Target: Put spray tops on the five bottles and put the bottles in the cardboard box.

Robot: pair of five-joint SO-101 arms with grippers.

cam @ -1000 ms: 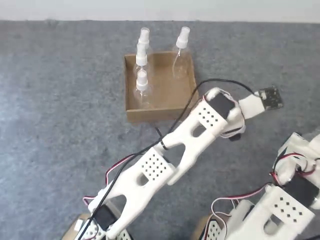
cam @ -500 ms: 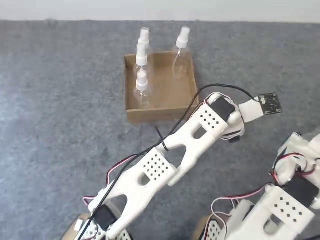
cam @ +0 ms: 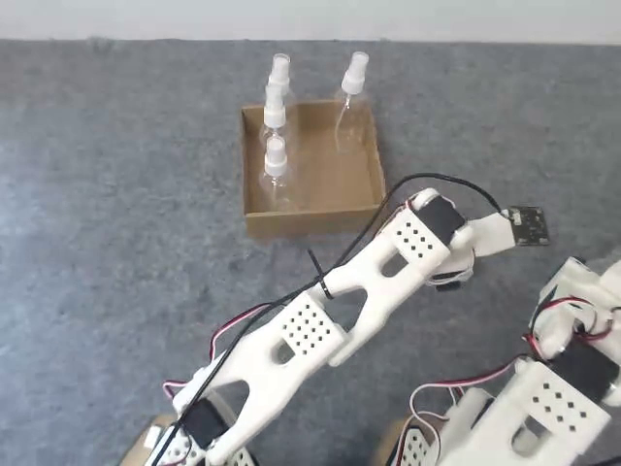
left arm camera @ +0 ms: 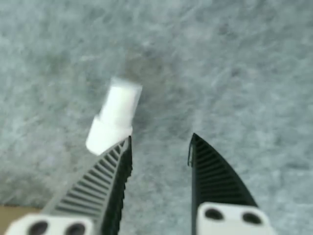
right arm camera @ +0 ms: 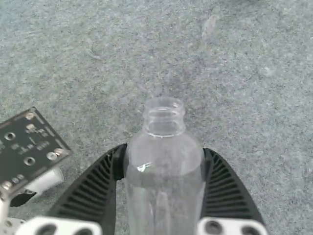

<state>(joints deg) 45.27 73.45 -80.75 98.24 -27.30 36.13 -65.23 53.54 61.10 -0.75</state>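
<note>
- left pincer (left arm camera: pixel 160 143): spread, nothing between the fingers, tips just above the grey table (cam: pixel 116 243)
- spray top (left arm camera: pixel 115 116): white, lying on its side on the table, upper left of the left wrist frame; its lower end is right at one finger tip, can't tell if touching; blurred, nozzle detail unreadable
- right pincer (right arm camera: pixel 165 155): pinching the open bottle (right arm camera: pixel 165 147), clear, upright, neck bare, no top on it; bottle base cut off by the bottom of the frame
- camera board (right arm camera: pixel 27 147) of the other arm sits at the left edge of the right wrist frame, near the bottle, part cut off
- high view: left arm (cam: pixel 301 335) runs from bottom left up to centre right and ends just right of the cardboard box (cam: pixel 310 216); its wrist covers the table under it
- right arm (cam: pixel 553 398): lower right corner, cut off by the right and bottom edges
- cardboard box: upper centre, open top
- four capped bottles: one (cam: pixel 277 165) left of centre inside the box, one (cam: pixel 275 109) behind it, one (cam: pixel 356 83) at the far right corner, one (cam: pixel 280 70) at the far wall
- clear bodies hard to make out against the cardboard; for the rearmost one, can't tell whether it stands inside the box or just behind the wall
</note>
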